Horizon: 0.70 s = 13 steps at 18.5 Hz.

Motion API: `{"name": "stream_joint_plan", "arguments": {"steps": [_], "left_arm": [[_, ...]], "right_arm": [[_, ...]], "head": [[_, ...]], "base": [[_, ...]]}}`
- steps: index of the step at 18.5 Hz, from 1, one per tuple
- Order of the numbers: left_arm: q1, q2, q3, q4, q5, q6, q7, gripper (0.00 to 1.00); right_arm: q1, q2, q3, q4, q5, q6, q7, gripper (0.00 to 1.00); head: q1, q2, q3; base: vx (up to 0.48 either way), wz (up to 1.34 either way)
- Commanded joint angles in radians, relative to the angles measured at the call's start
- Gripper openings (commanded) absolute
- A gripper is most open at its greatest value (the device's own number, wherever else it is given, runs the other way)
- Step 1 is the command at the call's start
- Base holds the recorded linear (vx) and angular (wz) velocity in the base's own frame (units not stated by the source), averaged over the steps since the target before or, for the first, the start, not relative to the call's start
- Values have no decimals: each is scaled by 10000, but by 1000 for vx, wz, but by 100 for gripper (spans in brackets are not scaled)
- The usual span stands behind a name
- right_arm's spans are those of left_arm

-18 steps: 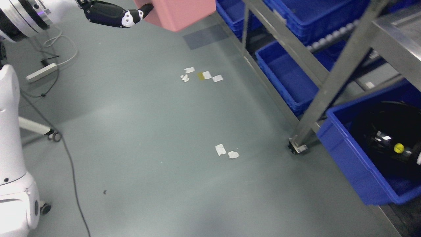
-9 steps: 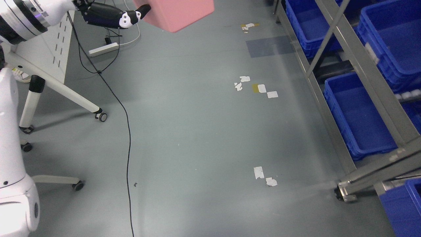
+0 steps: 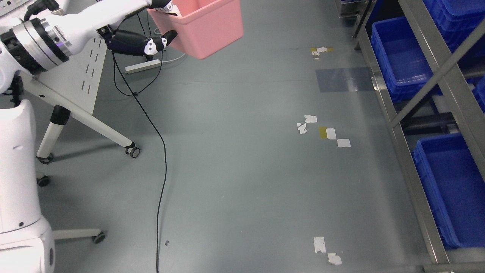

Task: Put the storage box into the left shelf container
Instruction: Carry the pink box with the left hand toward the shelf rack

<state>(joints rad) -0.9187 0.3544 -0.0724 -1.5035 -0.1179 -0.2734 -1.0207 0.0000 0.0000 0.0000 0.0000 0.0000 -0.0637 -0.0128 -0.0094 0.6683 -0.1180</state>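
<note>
Pink storage box [image 3: 204, 28] upright, opening upward, held at its rim by left hand [image 3: 151, 38]

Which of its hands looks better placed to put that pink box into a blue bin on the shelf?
The left hand: it already grips the pink storage box at its near wall, held above the floor. The right hand is not in view. The blue bins sit off to the right.

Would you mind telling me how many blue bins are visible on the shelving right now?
4: one blue bin at upper right, one at lower right, one at the top-right corner, and a sliver at the right edge. Others may lie off-frame.
</note>
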Motion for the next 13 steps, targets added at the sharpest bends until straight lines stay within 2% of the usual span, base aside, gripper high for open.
{"name": "stream_joint_plan", "arguments": {"steps": [1,7,13], "left_arm": [[565,-2053,217,630,-1640,-715,21,2],[720,-2715,385,677,-1935,-841,21,4],[551,-2563,386,662,-1873,-810,-148,3]], "right_arm": [[-62,-175,-30,-174,-15,-8,5,100],[-62,-175,-30,-174,-15,-8,5,100],[-62,-175,-30,-174,-15,-8,-10,100]], "head": [[0,0,0],[0,0,0],[0,0,0]], "base": [[366,144],[425,61],[483,-7]]}}
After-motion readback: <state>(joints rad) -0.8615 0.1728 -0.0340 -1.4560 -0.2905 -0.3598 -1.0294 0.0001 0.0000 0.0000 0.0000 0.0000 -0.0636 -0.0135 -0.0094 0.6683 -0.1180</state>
